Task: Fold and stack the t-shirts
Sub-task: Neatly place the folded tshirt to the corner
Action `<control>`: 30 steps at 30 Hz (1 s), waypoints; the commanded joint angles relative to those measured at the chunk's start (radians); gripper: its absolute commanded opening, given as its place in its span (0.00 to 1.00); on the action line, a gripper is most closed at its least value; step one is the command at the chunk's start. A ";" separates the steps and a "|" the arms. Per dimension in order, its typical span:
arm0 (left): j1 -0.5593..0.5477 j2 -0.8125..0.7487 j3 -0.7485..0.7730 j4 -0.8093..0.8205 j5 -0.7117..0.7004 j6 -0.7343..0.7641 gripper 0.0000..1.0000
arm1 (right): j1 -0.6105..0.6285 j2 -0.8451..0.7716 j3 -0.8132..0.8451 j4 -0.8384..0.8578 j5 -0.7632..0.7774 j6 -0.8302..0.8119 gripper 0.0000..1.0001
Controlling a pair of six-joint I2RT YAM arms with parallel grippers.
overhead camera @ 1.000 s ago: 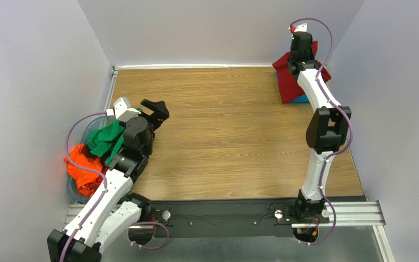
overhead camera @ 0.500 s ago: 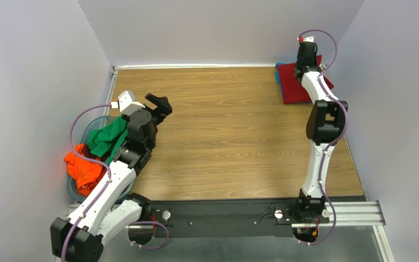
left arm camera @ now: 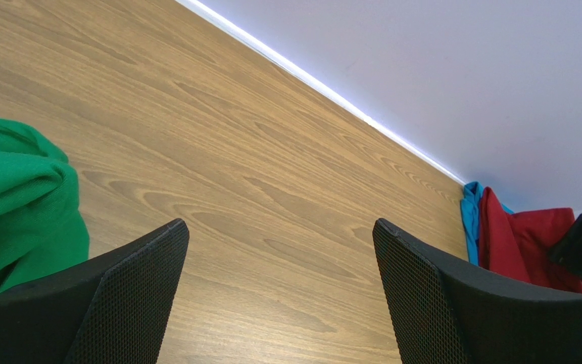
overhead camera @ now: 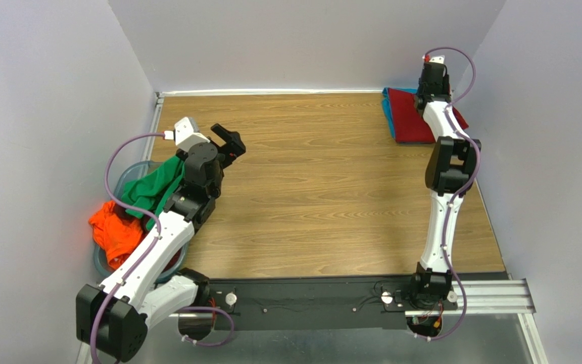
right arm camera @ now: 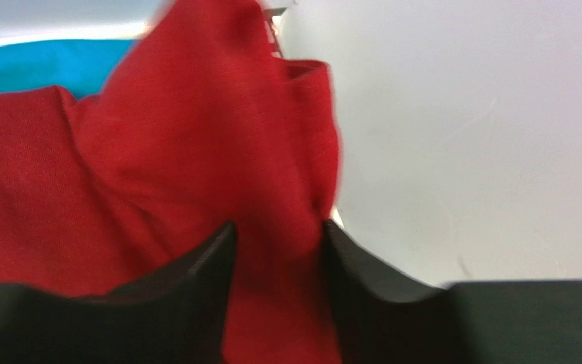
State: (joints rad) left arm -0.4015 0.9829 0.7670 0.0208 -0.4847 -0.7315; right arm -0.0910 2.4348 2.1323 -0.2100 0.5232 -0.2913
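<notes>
A wood-grain tabletop (overhead camera: pixel 324 189) sits between pale, matte walls. Nearest, at its left edge, a crumpled orange t-shirt (overhead camera: pixel 116 231) and a green t-shirt (overhead camera: pixel 154 189) spill in soft folds from a translucent tub (overhead camera: pixel 123 176), which the left arm partly covers. Just beyond, the left end effector (left arm camera: pixel 275 225) hovers with its mesh-textured black fingers spread wide, holding nothing. In the far right corner the dark red t-shirt (overhead camera: pixel 412 117) lies folded flat on the teal-blue t-shirt (overhead camera: pixel 387 110), of which only an edge shows. The right end effector (right arm camera: pixel 277 227) has its fingers partly apart with a ridge of red cloth between them. That wrist view is blurred, so I cannot tell whether they pinch the cloth.
</notes>
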 commanded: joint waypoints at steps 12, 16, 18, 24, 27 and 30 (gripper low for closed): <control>0.000 0.007 0.028 0.013 0.038 0.040 0.98 | 0.000 -0.034 0.000 0.021 -0.029 0.061 1.00; 0.000 -0.003 0.025 0.014 0.037 0.040 0.98 | 0.000 -0.057 -0.025 0.021 -0.048 0.095 1.00; 0.000 -0.007 0.022 0.014 0.041 0.040 0.98 | 0.002 -0.086 -0.061 0.020 -0.087 0.115 1.00; 0.000 -0.038 0.032 -0.019 0.031 0.038 0.98 | 0.025 -0.244 -0.211 0.012 -0.173 0.214 1.00; 0.000 -0.064 0.022 -0.019 0.028 0.023 0.98 | 0.027 -0.388 -0.363 0.012 -0.265 0.334 1.00; 0.000 -0.079 0.005 -0.019 0.021 0.020 0.98 | 0.036 -0.554 -0.544 0.014 -0.304 0.449 1.00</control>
State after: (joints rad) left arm -0.4015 0.9344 0.7780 0.0086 -0.4549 -0.7055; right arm -0.0689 2.0575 1.7294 -0.2035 0.3248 -0.0177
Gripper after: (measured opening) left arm 0.983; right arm 0.998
